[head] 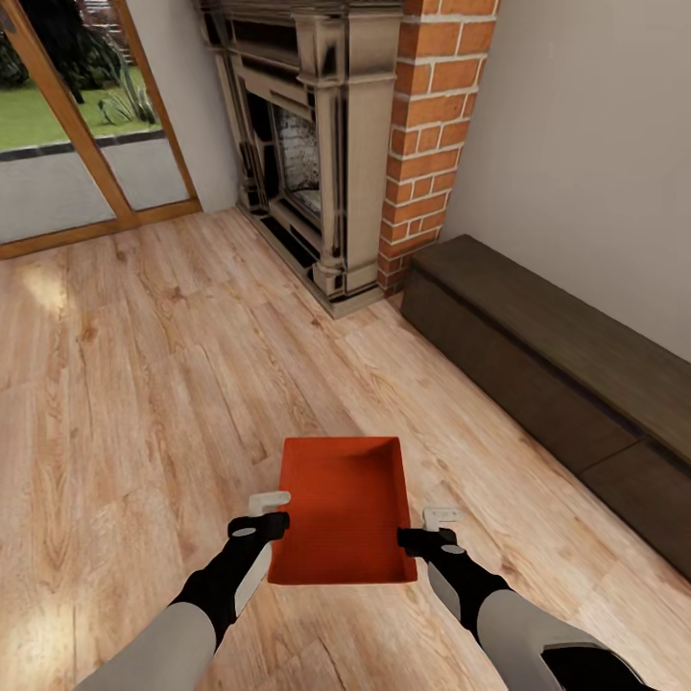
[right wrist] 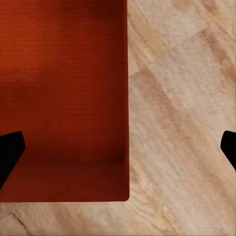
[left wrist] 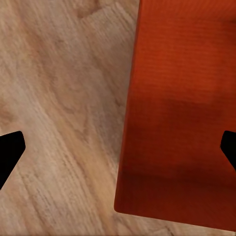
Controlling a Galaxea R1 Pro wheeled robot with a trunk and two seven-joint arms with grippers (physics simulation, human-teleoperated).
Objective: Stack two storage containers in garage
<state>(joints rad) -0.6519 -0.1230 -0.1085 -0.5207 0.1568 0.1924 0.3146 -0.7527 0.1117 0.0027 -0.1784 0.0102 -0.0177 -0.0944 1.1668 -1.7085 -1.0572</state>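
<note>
One orange-red storage container (head: 345, 509), open-topped and empty, sits low in the head view over the living room's light wood plank floor (head: 144, 384). My left gripper (head: 267, 513) is at its left wall and my right gripper (head: 432, 528) at its right wall. In the left wrist view the black fingertips (left wrist: 10, 152) stand far apart, with the container's wall edge (left wrist: 125, 147) between them. The right wrist view has the same look: wide-set fingertips (right wrist: 10, 152) straddling the container's wall (right wrist: 127, 123). I cannot tell whether the container rests on the planks or hangs above them.
A dark fireplace (head: 317, 163) with a brick column (head: 432, 125) stands ahead. A long low dark wooden bench (head: 557, 365) runs along the right wall. A wood-framed glass door (head: 86, 163) to a garden is at the far left. Plank floor spreads to the left.
</note>
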